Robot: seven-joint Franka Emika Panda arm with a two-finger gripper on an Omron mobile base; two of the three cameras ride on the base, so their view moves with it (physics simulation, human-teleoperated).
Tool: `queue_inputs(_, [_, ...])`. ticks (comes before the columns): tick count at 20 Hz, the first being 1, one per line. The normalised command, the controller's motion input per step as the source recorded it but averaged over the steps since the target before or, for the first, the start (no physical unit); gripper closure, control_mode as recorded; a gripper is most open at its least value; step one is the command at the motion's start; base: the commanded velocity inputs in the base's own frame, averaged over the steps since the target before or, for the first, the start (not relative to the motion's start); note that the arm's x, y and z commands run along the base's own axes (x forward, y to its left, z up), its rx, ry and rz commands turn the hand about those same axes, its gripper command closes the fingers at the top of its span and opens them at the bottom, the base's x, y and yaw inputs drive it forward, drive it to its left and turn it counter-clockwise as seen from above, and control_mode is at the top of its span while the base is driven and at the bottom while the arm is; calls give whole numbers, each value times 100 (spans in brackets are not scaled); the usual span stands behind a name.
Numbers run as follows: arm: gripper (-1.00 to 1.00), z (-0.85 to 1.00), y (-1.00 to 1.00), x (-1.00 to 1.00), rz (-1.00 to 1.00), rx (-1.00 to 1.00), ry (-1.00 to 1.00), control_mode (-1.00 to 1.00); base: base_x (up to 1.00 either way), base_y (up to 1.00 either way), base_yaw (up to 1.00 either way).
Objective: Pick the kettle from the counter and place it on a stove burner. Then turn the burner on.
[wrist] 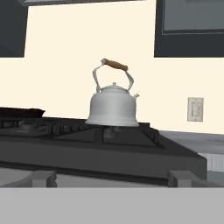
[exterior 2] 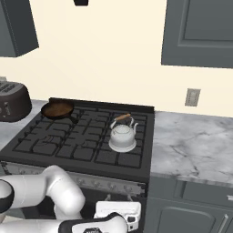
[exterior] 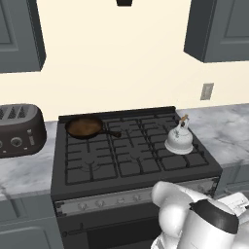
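The silvery kettle [exterior: 179,141] [exterior 2: 123,136] stands upright on the grate at the right side of the black range, over a stove burner [wrist: 112,131] that peeks out beneath it. In the hand view the kettle [wrist: 112,107] is straight ahead and some way off, its wooden-grip handle arched above. My gripper [wrist: 113,178] hangs low in front of the range's front edge, open and holding nothing. The marble counter [exterior: 226,131] [exterior 2: 191,141] lies to the right of the range.
A dark frying pan [exterior: 84,127] [exterior 2: 57,109] sits on the back left burner. A dark toaster [exterior: 19,130] [exterior 2: 13,100] is on the left counter. Knobs [exterior: 121,199] line the range front. A wall outlet [exterior 2: 192,97] and grey upper cabinets [exterior 2: 200,32] are above.
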Motion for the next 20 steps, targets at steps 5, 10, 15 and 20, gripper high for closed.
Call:
queue_inputs(5, [-100, -2, -1, 8, 0, 0, 0, -100, 0, 0, 0])
queue_inputs(10, [-100, 0, 0, 25, 0, 0, 0, -100, 0, 0, 0])
queue_inputs(15, [-100, -5, 0, 30, 0, 0, 1, -100, 0, 0, 0])
queue_inputs(20, [-100, -22, 0, 21, 0, 0, 0, -100, 0, 0, 0])
